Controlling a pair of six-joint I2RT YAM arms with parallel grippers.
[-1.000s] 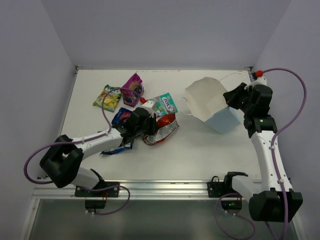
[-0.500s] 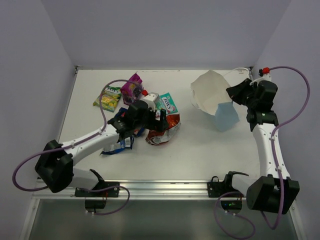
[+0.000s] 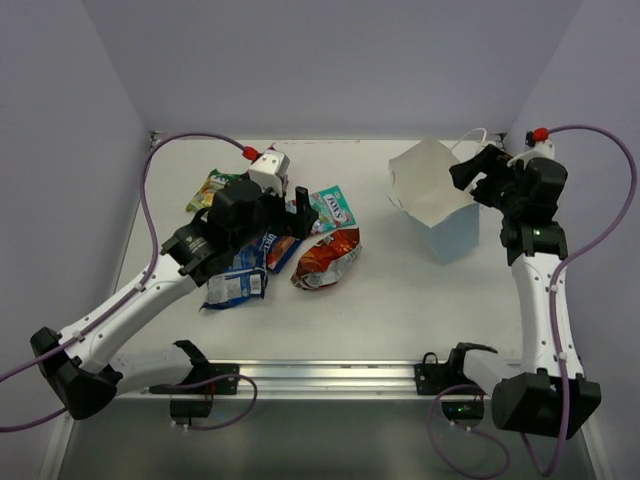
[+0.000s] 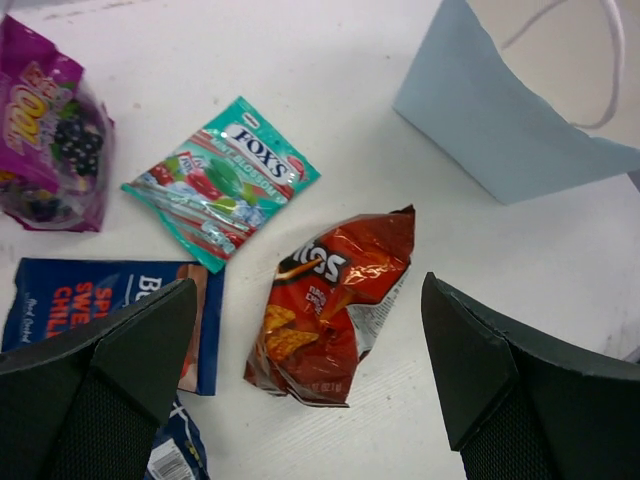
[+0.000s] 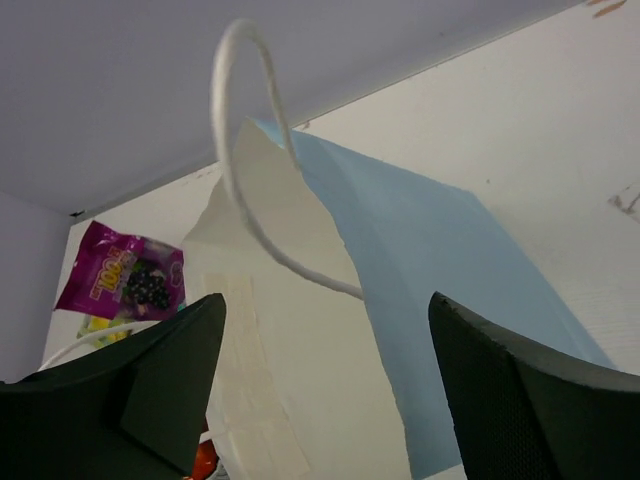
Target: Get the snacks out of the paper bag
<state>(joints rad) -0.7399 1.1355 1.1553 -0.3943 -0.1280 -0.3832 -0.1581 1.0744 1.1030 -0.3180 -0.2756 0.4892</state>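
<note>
The light blue paper bag (image 3: 452,235) stands at the back right, its white inside facing up and left. My right gripper (image 3: 468,172) hangs open at its top edge. In the right wrist view the bag's wall (image 5: 430,250) and a cord handle (image 5: 240,150) lie between the spread fingers (image 5: 540,400), ungripped. The snacks lie on the table to the left: orange-red packet (image 3: 325,258), teal-white (image 3: 335,208), dark blue with red (image 3: 275,248), blue-white (image 3: 235,287), yellow-green (image 3: 212,185) and magenta (image 4: 50,140). My left gripper (image 3: 290,215) hovers open above them, over the orange-red packet (image 4: 330,300), holding nothing.
The white table (image 3: 400,310) is walled at the back and on both sides. The left arm's purple cable (image 3: 150,200) loops over the table's left part. A metal rail (image 3: 320,375) runs along the near edge by the arm bases.
The left gripper opened and lifted back off the orange-red packet, which stays on the table. The right gripper opened and let go of the bag, now more upright and nearer the back.
</note>
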